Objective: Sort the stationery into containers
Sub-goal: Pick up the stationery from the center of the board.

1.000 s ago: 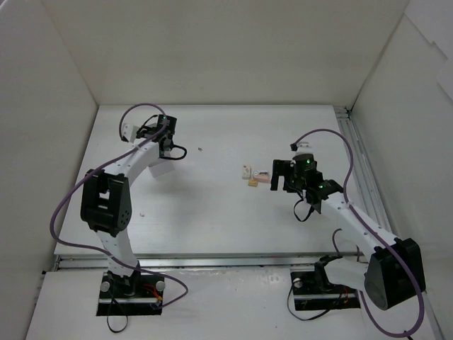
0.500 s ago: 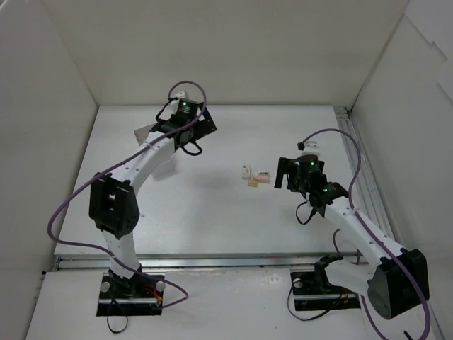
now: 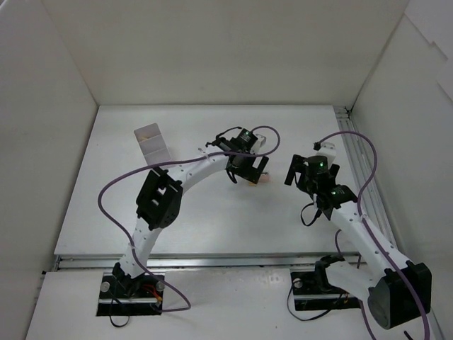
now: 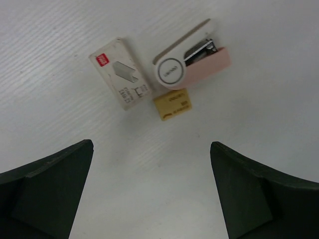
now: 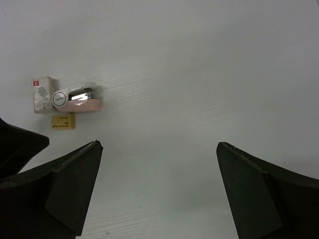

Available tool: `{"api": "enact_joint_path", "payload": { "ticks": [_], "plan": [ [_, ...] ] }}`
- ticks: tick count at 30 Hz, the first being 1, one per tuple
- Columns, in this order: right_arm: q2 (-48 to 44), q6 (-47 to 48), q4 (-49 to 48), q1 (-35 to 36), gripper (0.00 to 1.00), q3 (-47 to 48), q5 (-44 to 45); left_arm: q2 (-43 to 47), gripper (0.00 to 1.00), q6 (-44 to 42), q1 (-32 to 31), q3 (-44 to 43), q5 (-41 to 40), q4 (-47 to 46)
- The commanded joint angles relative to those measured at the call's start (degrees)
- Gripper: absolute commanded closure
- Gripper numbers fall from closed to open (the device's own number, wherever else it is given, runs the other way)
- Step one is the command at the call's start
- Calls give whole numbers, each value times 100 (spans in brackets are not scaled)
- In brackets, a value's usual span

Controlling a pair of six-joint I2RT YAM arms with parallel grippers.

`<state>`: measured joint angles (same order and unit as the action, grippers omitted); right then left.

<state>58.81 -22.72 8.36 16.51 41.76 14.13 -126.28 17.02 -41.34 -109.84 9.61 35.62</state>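
White tabletop (image 3: 212, 219), walled in white on three sides. Both my grippers stand wide and hold nothing. My left gripper (image 4: 151, 144) hangs over a tight cluster near the table's middle: a white cardboard staple box (image 4: 120, 81), a pink-and-white plastic mini stapler (image 4: 192, 62) and a small flat yellow block (image 4: 173, 104). The block is wedged against the other two, touching or nearly so. My right gripper (image 5: 159, 144) hovers just to the right, over bare table. The white plastic compartmented organizer (image 3: 151, 144) stands well apart, at the far left. Risks, as I judge them:
- Jaws this wide may close on two pieces at once, or shove a neighbour aside.
- The stapler's rounded shell may slip or swivel between the pads.
- Two arms reaching for one cluster may collide.
- The long carry leftward gives a weak grip time to fail.
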Motion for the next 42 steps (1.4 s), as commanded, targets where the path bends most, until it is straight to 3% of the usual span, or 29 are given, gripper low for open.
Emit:
{"api": "enact_joint_path", "payload": {
  "ticks": [1, 11, 21, 24, 30, 38, 42],
  "plan": [
    [140, -75, -80, -34, 2, 17, 72, 210, 0, -234, -67, -484, -442, 296],
    [290, -233, -107, -52, 2, 70, 309, -282, 0, 82, -383, -793, -574, 226],
    [-694, -488, -124, -87, 2, -238, 617, -635, 0, 363, -629, -933, -1178, 156],
    [-835, -479, -124, -78, 2, -317, 635, -723, 4, 521, -682, -1030, -1452, 147],
    [-888, -479, -115, -87, 2, -335, 609, -863, 23, 654, -682, -1040, -1629, 227],
    [-915, -461, -115, -87, 2, -361, 582, -925, 31, 724, -734, -951, -1462, 156],
    [-967, -461, -124, -87, 2, -379, 582, -960, 49, 759, -735, -969, -1400, 165]
  ]
}}
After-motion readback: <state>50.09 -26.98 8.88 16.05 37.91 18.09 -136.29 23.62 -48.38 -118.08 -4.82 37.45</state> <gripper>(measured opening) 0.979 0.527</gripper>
